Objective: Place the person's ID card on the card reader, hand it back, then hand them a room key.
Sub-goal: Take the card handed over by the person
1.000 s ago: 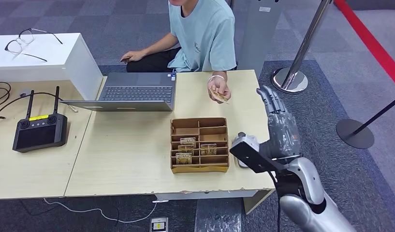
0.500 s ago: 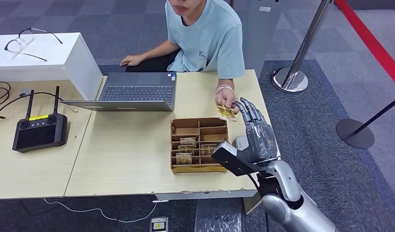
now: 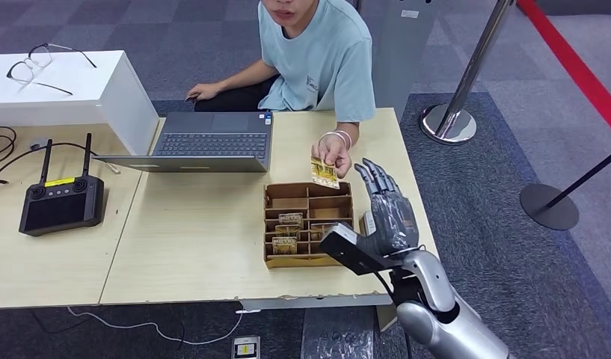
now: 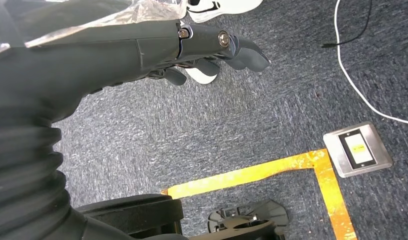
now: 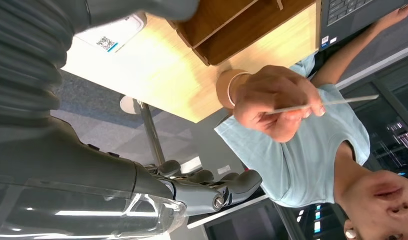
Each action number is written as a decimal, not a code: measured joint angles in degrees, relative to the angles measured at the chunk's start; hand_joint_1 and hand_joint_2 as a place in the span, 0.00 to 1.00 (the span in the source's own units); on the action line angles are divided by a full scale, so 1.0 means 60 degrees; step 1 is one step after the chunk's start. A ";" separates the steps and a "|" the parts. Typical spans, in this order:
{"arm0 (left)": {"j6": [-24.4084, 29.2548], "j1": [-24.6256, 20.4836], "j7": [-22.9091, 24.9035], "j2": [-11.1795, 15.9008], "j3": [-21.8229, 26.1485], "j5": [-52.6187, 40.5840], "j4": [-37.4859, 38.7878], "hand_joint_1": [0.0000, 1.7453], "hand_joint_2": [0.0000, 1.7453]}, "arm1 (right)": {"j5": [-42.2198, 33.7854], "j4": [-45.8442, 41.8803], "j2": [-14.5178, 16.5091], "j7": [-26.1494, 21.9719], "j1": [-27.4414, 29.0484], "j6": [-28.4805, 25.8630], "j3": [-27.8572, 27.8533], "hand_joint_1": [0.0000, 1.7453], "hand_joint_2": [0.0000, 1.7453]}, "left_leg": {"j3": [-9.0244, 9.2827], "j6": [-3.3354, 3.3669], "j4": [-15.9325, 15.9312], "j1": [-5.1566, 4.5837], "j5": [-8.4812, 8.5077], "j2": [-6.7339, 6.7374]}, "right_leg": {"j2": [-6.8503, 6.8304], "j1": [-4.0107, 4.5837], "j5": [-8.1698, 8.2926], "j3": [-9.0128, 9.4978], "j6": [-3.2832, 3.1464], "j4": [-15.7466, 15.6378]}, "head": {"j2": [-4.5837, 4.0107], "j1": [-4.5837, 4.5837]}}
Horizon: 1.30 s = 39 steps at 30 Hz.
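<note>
Since half a second ago the person's hand point(image 3: 334, 152) has drawn the ID card point(image 3: 324, 173) toward the laptop point(image 3: 209, 141), so the card now hangs over the far rim of the wooden tray point(image 3: 308, 223), pinched by its top edge. The right hand point(image 3: 387, 209) has slid a little nearer the tray, and its fingertips, which were touching the card, are now apart from it.

The tray, split into compartments, holds several room key cards point(image 3: 290, 231) in its near cells. A white card reader point(image 3: 368, 224) lies just beside the tray, partly hidden behind the right hand. A black controller point(image 3: 61, 200) sits well away from the tray, past the laptop.

The right hand is spread and empty, fingers straight, above the bench beside the tray. The left hand point(image 4: 192, 45) hangs over the carpet, fingers loosely extended, holding nothing.
</note>
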 joint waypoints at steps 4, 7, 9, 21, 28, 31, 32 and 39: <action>0.0001 0.0001 0.0001 0.0000 0.0000 0.0000 0.0000 0.00 1.00 | -0.0016 0.0111 0.0046 -0.0023 -0.0010 -0.0070 0.0075 0.30 1.00 | 0.0000 0.0000 0.0000 0.0000 0.0000 0.0000 | 0.0000 0.0000 0.0000 0.0000 0.0000 0.0000 | 0.0000 0.0000; 0.0001 0.0002 0.0001 0.0000 0.0000 0.0000 0.0000 0.00 1.00 | -0.0024 0.0193 0.0064 -0.0051 -0.0011 -0.0141 0.0135 0.37 1.00 | 0.0000 0.0000 0.0000 0.0000 0.0000 0.0000 | 0.0000 0.0000 0.0000 0.0000 0.0000 0.0000 | 0.0000 0.0000; 0.0001 0.0003 0.0001 0.0001 0.0000 0.0000 0.0000 0.00 1.00 | -0.0033 0.0242 0.0081 -0.0076 -0.0011 -0.0189 0.0173 0.52 1.00 | 0.0000 0.0000 0.0000 0.0000 0.0000 0.0000 | 0.0000 0.0000 0.0000 0.0000 0.0000 0.0000 | 0.0000 0.0001; 0.0007 0.0006 0.0001 0.0004 -0.0001 0.0000 0.0000 0.00 1.00 | -0.0154 0.0462 0.0164 -0.0135 -0.0018 -0.0342 0.0331 0.38 1.00 | 0.0001 0.0000 0.0001 0.0000 0.0000 0.0001 | 0.0000 0.0000 0.0000 0.0000 0.0000 0.0000 | 0.0000 0.0000; 0.0004 0.0007 0.0001 0.0003 -0.0003 0.0000 0.0000 0.00 1.00 | -0.0162 0.0518 0.0192 -0.0155 -0.0019 -0.0381 0.0391 0.32 1.00 | 0.0000 0.0000 0.0001 0.0000 0.0000 0.0001 | 0.0000 0.0000 0.0000 -0.0001 0.0000 0.0000 | 0.0000 0.0002; 0.0004 0.0008 0.0000 0.0002 -0.0004 0.0002 0.0000 0.00 1.00 | -0.0179 0.0540 0.0193 -0.0163 -0.0019 -0.0477 0.0392 0.27 1.00 | 0.0000 0.0000 0.0001 0.0000 0.0000 0.0001 | 0.0000 0.0000 0.0000 -0.0001 0.0000 0.0000 | -0.0001 0.0000; 0.0004 0.0008 -0.0001 0.0002 -0.0004 0.0003 0.0000 0.00 1.00 | -0.0185 0.0540 0.0193 -0.0167 -0.0020 -0.0530 0.0391 0.27 1.00 | 0.0000 0.0000 0.0001 0.0000 0.0000 0.0001 | 0.0000 0.0000 0.0000 -0.0001 0.0000 0.0000 | -0.0001 0.0000; 0.0004 0.0009 -0.0003 0.0000 -0.0004 0.0004 0.0000 0.00 1.00 | -0.0195 0.0540 0.0193 -0.0178 -0.0023 -0.0658 0.0385 0.36 1.00 | 0.0000 0.0000 0.0001 0.0000 0.0000 0.0001 | 0.0000 0.0000 0.0000 0.0000 0.0000 0.0000 | 0.0000 0.0001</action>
